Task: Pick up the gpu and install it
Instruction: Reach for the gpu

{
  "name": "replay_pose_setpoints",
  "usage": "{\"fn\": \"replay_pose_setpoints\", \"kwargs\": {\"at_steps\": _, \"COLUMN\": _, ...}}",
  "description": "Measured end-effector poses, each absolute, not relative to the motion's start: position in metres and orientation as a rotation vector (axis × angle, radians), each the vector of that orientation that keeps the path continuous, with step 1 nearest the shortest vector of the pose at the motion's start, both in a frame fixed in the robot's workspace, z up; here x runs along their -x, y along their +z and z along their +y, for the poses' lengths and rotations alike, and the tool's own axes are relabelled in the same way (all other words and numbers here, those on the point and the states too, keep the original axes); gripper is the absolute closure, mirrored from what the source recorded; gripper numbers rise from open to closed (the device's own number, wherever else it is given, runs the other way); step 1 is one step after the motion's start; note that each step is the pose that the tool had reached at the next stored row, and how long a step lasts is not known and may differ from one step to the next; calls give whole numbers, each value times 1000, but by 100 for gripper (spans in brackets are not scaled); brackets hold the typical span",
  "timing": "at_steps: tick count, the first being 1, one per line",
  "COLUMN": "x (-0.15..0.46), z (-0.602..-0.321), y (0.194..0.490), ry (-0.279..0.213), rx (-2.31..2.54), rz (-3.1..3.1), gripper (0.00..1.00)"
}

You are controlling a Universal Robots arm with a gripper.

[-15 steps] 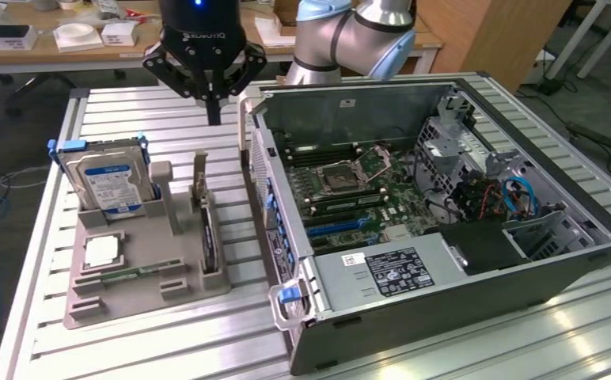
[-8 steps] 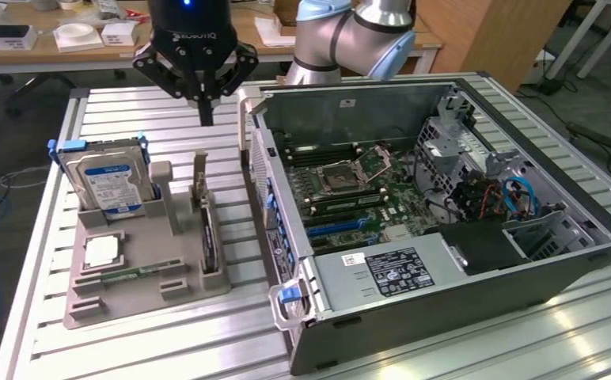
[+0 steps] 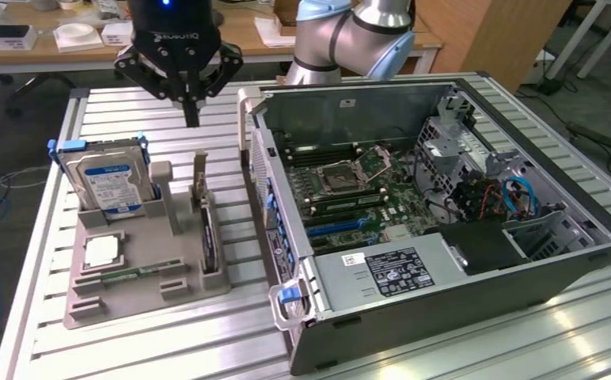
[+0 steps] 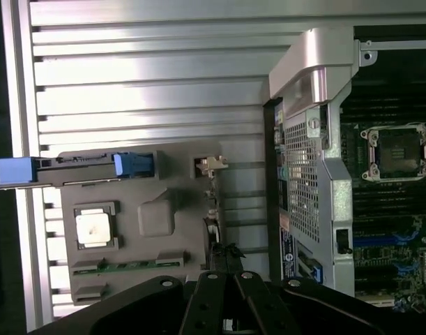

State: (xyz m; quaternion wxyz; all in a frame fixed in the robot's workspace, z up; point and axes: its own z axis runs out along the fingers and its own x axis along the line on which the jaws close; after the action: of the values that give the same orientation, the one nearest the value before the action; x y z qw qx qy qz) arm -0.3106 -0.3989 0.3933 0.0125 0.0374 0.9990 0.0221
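Tool (image 3: 191, 119), fingers together and empty, in the air near the gpu (image 3: 208, 237) on edge in the grey holder (image 3: 126, 305)

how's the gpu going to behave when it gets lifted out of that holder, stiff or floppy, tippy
The gpu looks like a thin flat board, so it is probably stiff and fairly light. It stands on its narrow edge in the grey holder, so it would likely tip over once clear of it.

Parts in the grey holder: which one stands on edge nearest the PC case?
The gpu: thin card on edge in the slot beside the case. The hard drive stands too, on the holder's other side; the CPU lies flat and the memory stick stands on its long edge.
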Motion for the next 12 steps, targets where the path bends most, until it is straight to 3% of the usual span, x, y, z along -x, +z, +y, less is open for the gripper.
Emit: {"fn": "replay_pose_setpoints", "kwargs": {"at_steps": 12, "x": 331, "z": -399, "y": 393, "ry": 69, "rx": -117, "rz": 3114, "gripper": 90}}
